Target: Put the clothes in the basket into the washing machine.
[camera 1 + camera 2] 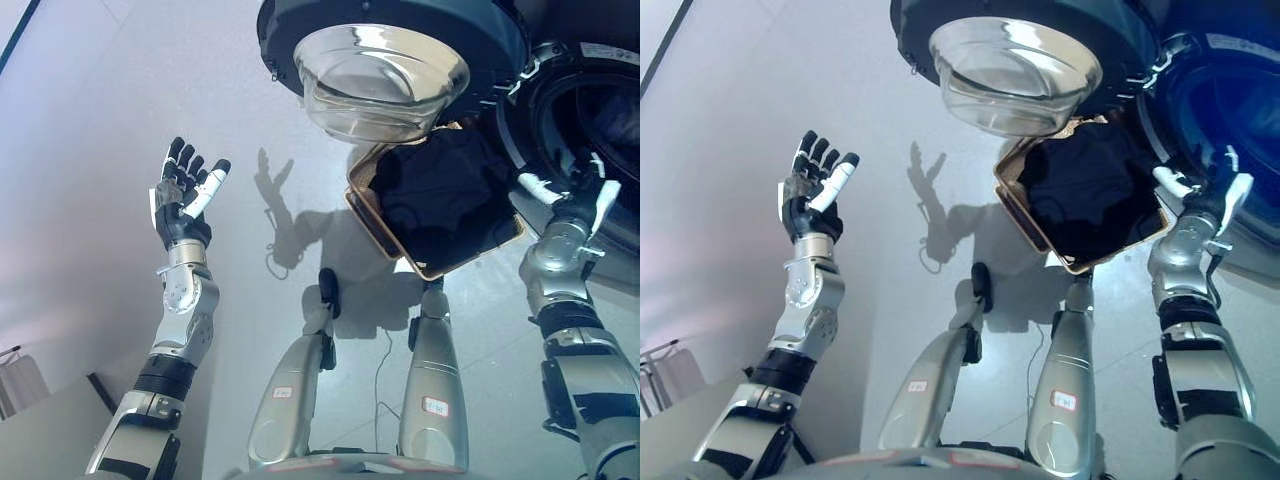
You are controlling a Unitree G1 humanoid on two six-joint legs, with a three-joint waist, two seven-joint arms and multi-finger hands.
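Black clothes lie piled in the shallow tan rectangular basket on the pale grey floor, just beside the washing machine, whose round dark door with a clear glass bowl window stands swung open above the basket. The machine's dark drum opening is at the right. The right hand is at the rim of this opening, near the basket's edge; its fingers are spread and grip nothing. The left hand is raised well apart from the basket, fingers spread and empty. To do this step well, I think the right hand should reach into the middle of the pile, close firmly on the cloth, lift it clear of the basket wall, and avoid the open door.
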